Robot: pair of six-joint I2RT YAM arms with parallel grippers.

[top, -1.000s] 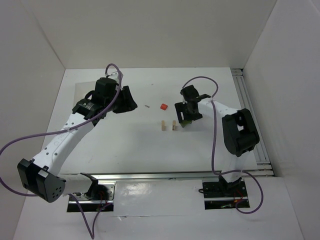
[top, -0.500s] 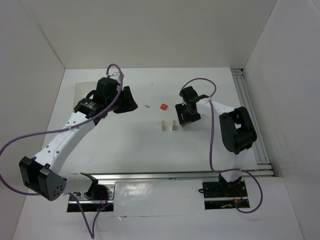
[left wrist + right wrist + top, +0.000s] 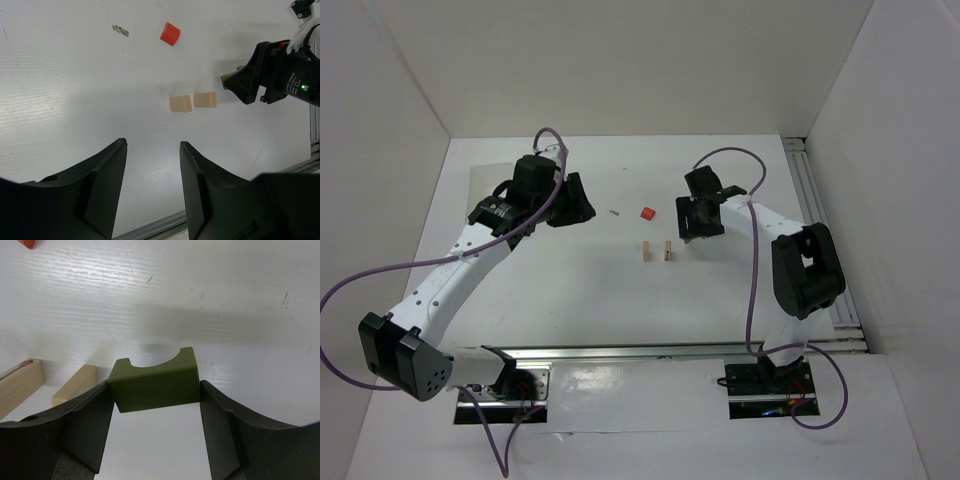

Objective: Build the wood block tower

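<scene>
Looking for writing, I find only a small red and dark mark [image 3: 22, 363] on the end of one tan block, too small to read.

The wood block tower [image 3: 657, 251] is not built yet. Its two tan blocks [image 3: 180, 103] are side by side with a narrow gap, near the middle of the table [image 3: 570, 285]. The red block [image 3: 647, 213] lies alone at 12 o'clock from them, well apart. A tiny dark speck [image 3: 614, 212] lies at 9 o'clock from the red block.

The table has much free white surface around these parts. White walls [image 3: 620, 70] close it at 9, 12 and 3 o'clock. A metal rail [image 3: 820, 230] runs along the 3 o'clock edge, and another one along the near edge.

The right arm is bent at the elbow and reaches inward. Its right pincer [image 3: 692, 228] is at 2 o'clock from the tan pair, near but not touching. The fingers press on both sides of the green block [image 3: 155, 380], arched notch away from the camera. The block's shadow falls on the table apart from it.

The left arm stretches long to 1 o'clock. The left pincer [image 3: 152, 150] stands partly open with nothing between its fingers, well apart from the blocks.
</scene>
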